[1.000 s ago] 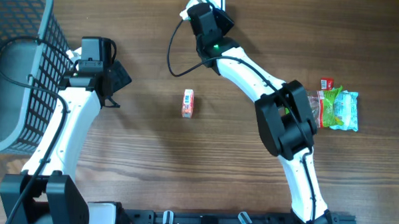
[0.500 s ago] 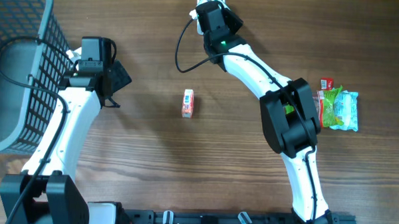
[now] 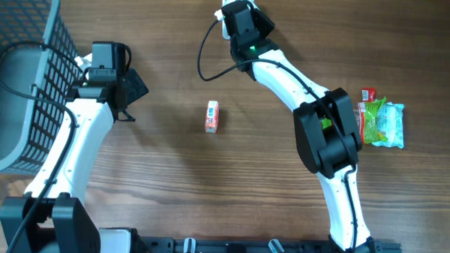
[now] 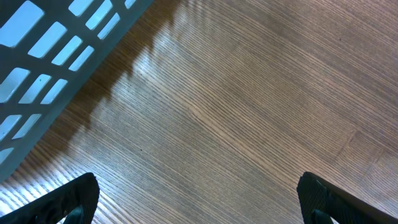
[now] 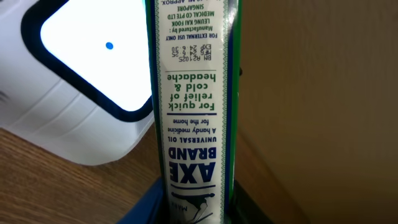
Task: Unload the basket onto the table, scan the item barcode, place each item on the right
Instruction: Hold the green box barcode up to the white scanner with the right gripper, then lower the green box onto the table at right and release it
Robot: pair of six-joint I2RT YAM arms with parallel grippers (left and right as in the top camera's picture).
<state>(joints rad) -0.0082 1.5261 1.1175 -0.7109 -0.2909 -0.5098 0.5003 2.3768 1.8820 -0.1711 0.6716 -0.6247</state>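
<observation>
While its jaws are closed only part of the way, the right tool (image 5: 196,214) grips the lower end of a narrow carton (image 5: 189,93) between them, one dark finger on either side of the pack. In the overhead view this right tool (image 3: 235,5) sits at the far edge of the desk (image 3: 208,186), near the middle, with the arm stretched out toward it.

The carton stands lengthwise out of the jaws, running up the middle of the wrist view and out of its top edge. It is white with green borders and green print, which from this camera reads upside down: "AXE BRAND", "UNIVERSAL OIL", "For quick relief of cold & headache", and small lines of maker's text further along. No barcode shows on the face turned to the camera.

Just left of the carton is a white scanner (image 5: 74,81) with a black-rimmed white window and a small blue dot. The carton's edge overlaps the window's corner; whether they touch cannot be told.

The left tool (image 4: 200,202) hangs with its jaws spread wide over bare wood, holding nothing, beside the grey basket (image 3: 17,74). A small orange-and-white packet (image 3: 212,116) lies mid-desk, and green packets (image 3: 381,123) lie to the right.
</observation>
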